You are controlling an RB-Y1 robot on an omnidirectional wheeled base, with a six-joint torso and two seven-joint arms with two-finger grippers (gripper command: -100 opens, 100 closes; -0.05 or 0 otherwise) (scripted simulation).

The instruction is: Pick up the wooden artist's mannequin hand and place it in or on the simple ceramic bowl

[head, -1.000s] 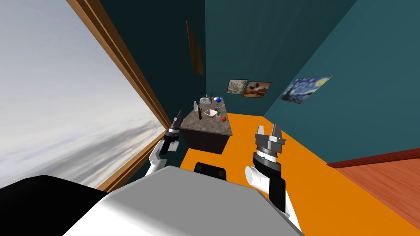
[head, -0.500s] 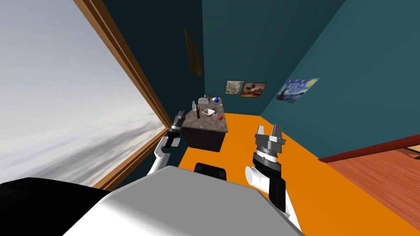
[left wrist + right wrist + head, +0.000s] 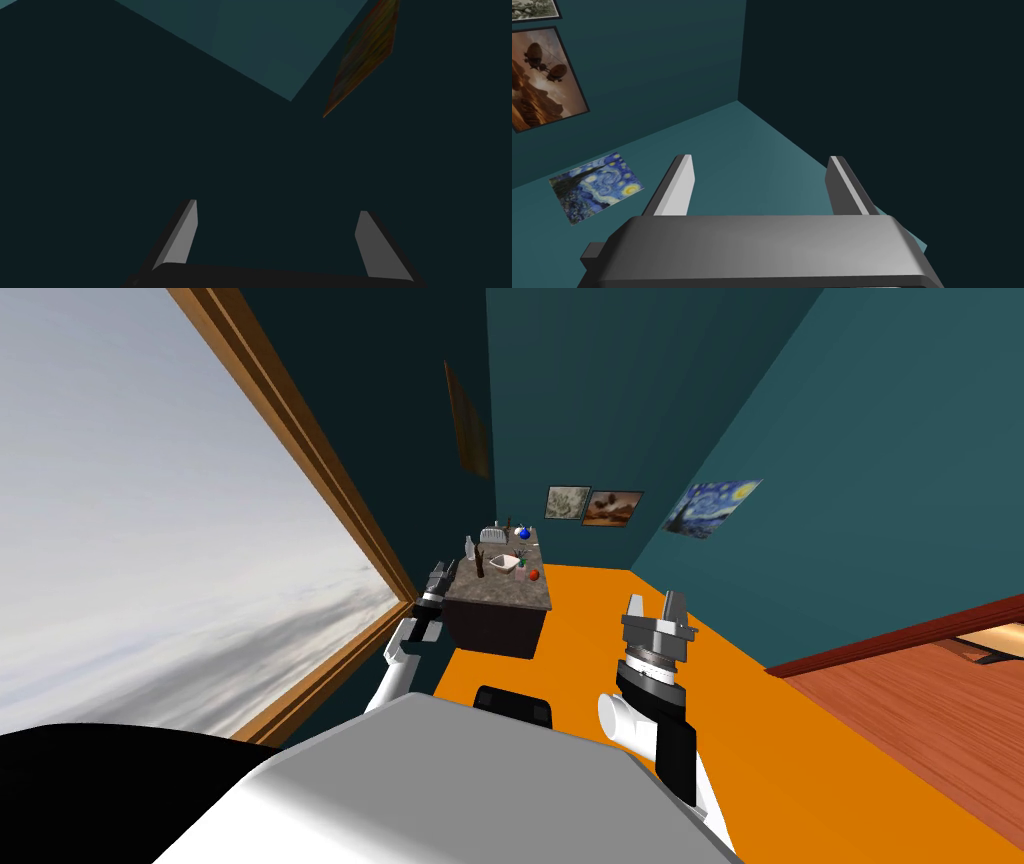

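A table (image 3: 500,593) with a speckled grey top stands far ahead in the corner. On it a white bowl (image 3: 505,561) sits near the middle. Just left of the bowl stands a small dark brown upright shape (image 3: 480,560), which looks like the mannequin hand. My left gripper (image 3: 438,574) is raised by the table's near left corner, and its fingers (image 3: 182,235) stand open with nothing between them. My right gripper (image 3: 655,606) is up over the orange floor, well short of the table. Its fingers (image 3: 674,187) are open and hold nothing.
Also on the table are a red ball (image 3: 533,574), a blue object (image 3: 522,532), a white rack (image 3: 492,533) and a pale bottle (image 3: 468,548). A large window (image 3: 150,538) runs along my left. The orange floor (image 3: 600,618) leads to the table, with wooden floor (image 3: 920,708) at the right.
The whole head view has shifted: the table now shows a little smaller and further left, and more of the opening at the right shows. My left gripper has risen slightly.
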